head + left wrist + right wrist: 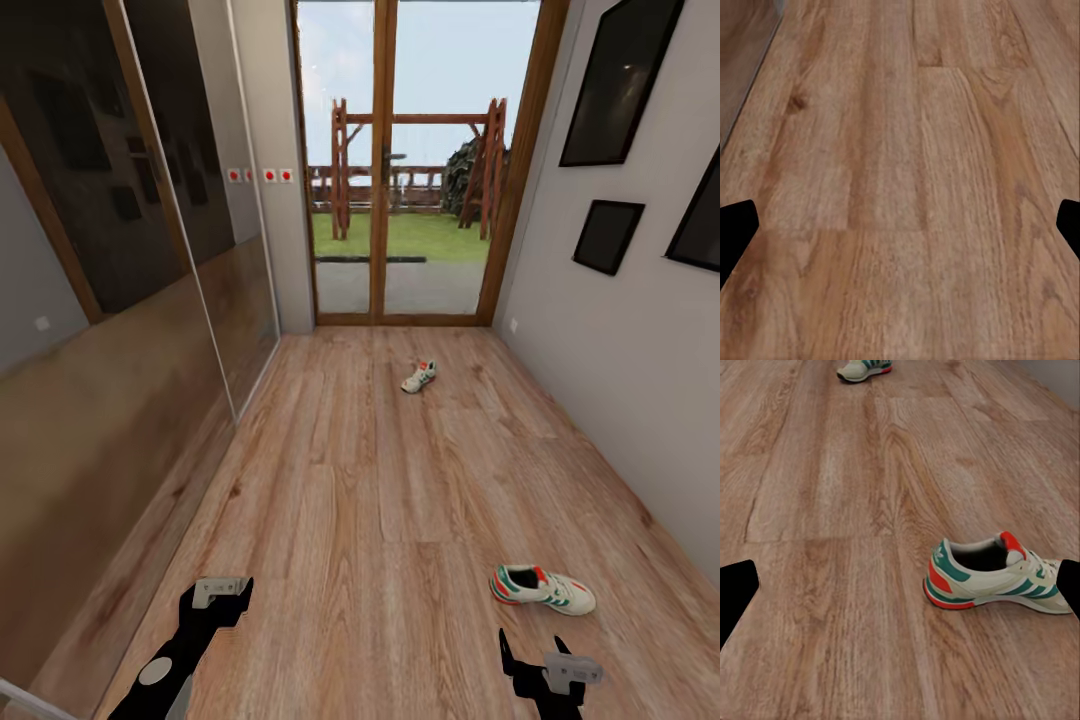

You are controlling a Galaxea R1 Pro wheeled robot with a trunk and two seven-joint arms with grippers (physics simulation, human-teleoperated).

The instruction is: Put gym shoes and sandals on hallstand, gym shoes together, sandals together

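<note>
Two cream-white gym shoes with green stripes lie apart on the wood-plank corridor floor (380, 500). The near gym shoe (543, 589) (997, 577) rests on its sole just ahead of my right gripper (531, 645) (900, 592), which hangs open above the floor with nothing in it. Far down the corridor, the second gym shoe (418, 377) (864, 369) lies close to the glass doors. My left gripper (217, 600) (900, 232) is open over bare planks, empty. The sandals and the hallstand are out of view.
A mirrored sliding wardrobe (120, 330) lines the left side. On the right runs a grey wall (620, 400) with dark picture frames. Wood-framed glass doors (400, 160) close the far end. Open floor lies between the shoes.
</note>
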